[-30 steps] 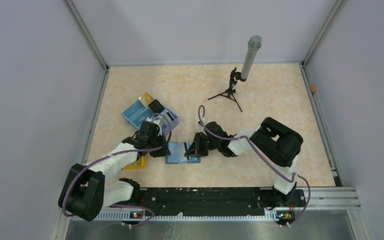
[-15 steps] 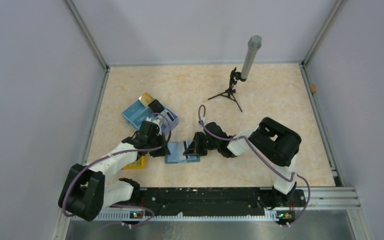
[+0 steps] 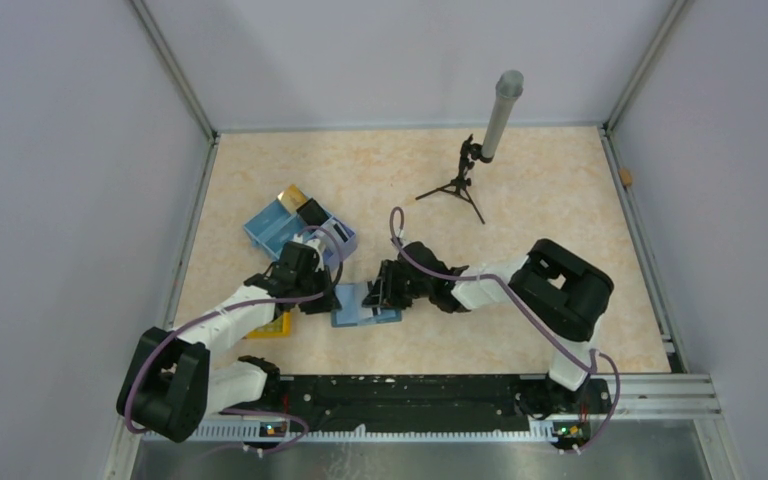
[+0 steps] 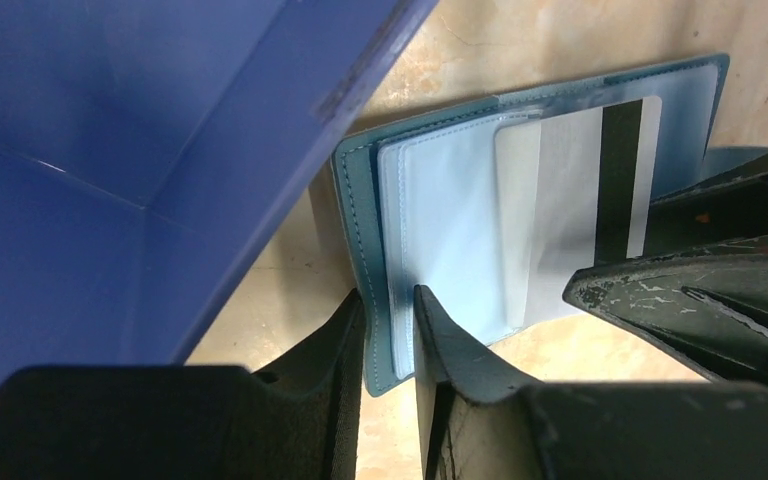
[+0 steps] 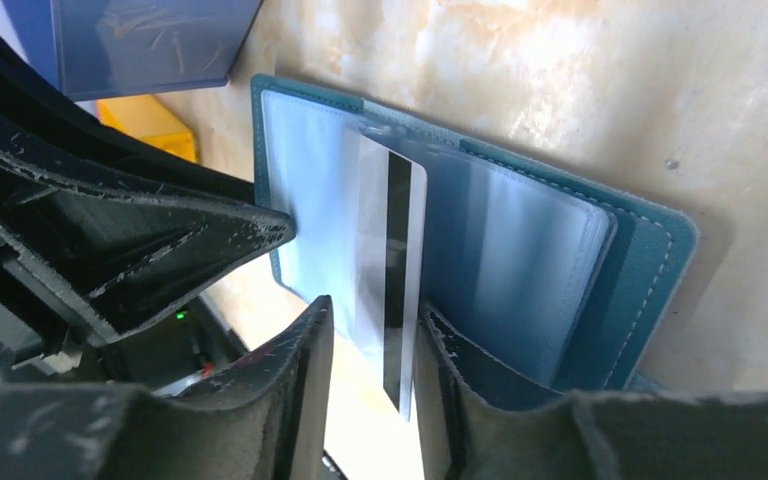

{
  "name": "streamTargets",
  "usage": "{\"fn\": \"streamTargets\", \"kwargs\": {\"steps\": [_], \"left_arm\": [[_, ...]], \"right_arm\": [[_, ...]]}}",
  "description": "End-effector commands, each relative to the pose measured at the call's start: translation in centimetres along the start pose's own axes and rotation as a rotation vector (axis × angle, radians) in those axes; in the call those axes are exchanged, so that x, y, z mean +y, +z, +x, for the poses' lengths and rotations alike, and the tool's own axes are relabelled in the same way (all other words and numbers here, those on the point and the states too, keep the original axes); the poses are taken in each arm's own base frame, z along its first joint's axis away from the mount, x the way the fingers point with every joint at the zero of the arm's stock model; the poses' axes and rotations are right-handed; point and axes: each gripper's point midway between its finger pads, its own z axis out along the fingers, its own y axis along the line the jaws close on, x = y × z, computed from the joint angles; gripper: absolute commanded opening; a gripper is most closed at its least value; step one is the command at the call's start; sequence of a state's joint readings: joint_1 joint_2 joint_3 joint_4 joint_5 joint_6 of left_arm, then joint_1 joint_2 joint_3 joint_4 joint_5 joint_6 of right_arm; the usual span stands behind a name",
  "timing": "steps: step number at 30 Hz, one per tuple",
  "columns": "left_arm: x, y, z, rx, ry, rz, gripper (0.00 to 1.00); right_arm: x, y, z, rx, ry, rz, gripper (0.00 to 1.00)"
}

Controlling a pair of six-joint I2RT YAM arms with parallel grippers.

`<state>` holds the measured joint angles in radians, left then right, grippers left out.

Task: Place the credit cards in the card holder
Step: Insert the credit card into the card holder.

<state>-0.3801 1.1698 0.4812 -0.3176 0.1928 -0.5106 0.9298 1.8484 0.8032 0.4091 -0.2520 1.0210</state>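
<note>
Two tools share one case: the right tool (image 5: 375, 312) stands narrowly parted astride a silvery striped credit card (image 5: 390, 230) that sits only part-way into a clear sleeve (image 5: 520, 250), and I cannot tell whether it grips. The left tool (image 4: 388, 297) pinches the left edge of the open card holder (image 4: 358, 230), which lies on the desk (image 5: 560, 80) between them. Backing off now could drag the shallow card out; pushing it askew could buckle the sleeve or twist the holder from the left pinch.

The card holder (image 5: 650, 275) is teal, pale blue inside; the silvery card (image 5: 372, 250) bears a black stripe; the tray (image 4: 110, 150) is blue.
</note>
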Motion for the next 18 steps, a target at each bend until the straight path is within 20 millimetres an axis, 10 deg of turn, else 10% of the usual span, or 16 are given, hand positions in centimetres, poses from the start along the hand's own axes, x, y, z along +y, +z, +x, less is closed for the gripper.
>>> {"fn": "streamTargets", "kwargs": {"steps": [1,10,18], "left_arm": [[-0.5,-0.2,0.0,0.008,0.004,0.016,0.24],[-0.5,-0.2,0.0,0.007,0.005,0.021,0.24],[-0.7,-0.3,0.0,0.007,0.004,0.032,0.29]], "right_arm": [[-2.4,-1.3,-1.2,-0.039,-0.126,0.206,0.36],[-1.4,-2.6,-2.4,-0.052,-0.242,0.291,0.47],[-0.7,-1.1,-1.4,-0.004,-0.248,0.246,0.34]]}}
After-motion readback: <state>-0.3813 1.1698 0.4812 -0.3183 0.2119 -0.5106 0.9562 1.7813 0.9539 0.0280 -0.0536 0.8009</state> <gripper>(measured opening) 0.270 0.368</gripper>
